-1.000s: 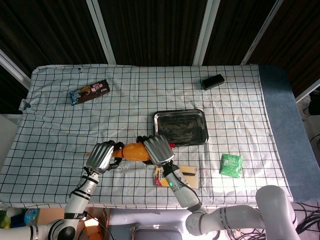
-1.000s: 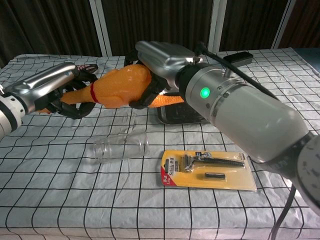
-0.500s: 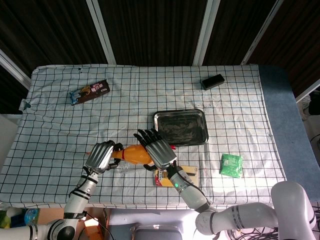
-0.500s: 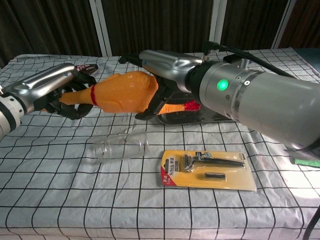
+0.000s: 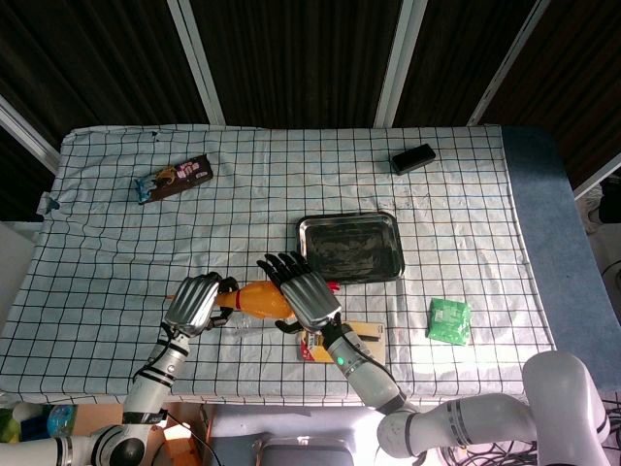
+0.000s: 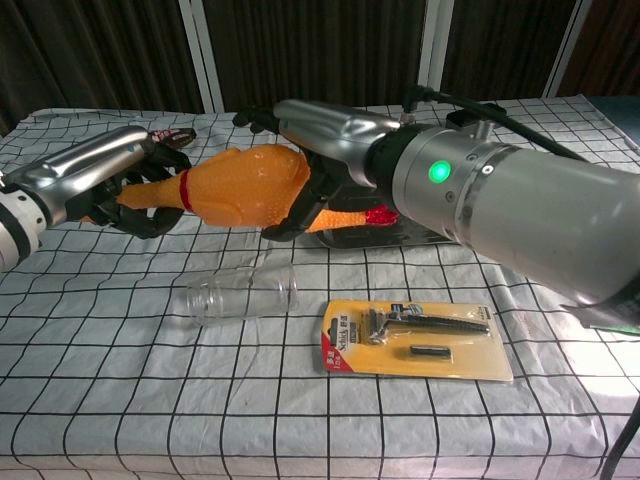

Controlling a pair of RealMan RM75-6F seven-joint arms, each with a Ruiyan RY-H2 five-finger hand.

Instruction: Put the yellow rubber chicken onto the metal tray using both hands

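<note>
Nearest the robot, a yellow blister card with small dark tools lies flat on the checked tablecloth, and just to its left a clear plastic jar lies on its side.

Above these, the yellow rubber chicken is held off the cloth between the two hands. The left hand grips the thin neck end, its dark fingers curled round it near the red band. The right hand lies over the fat body end — its fingers are spread and reach past the body, with the thumb side pressed against the chicken from below in the chest view. The chicken is roughly level, just short of the metal tray, not over it in the head view.

The tray sits flat on the cloth beyond the right hand. A green packet lies to the tray's right, well apart. Farther back, a dark snack wrapper rests at the far left — and a black block at the far right.
</note>
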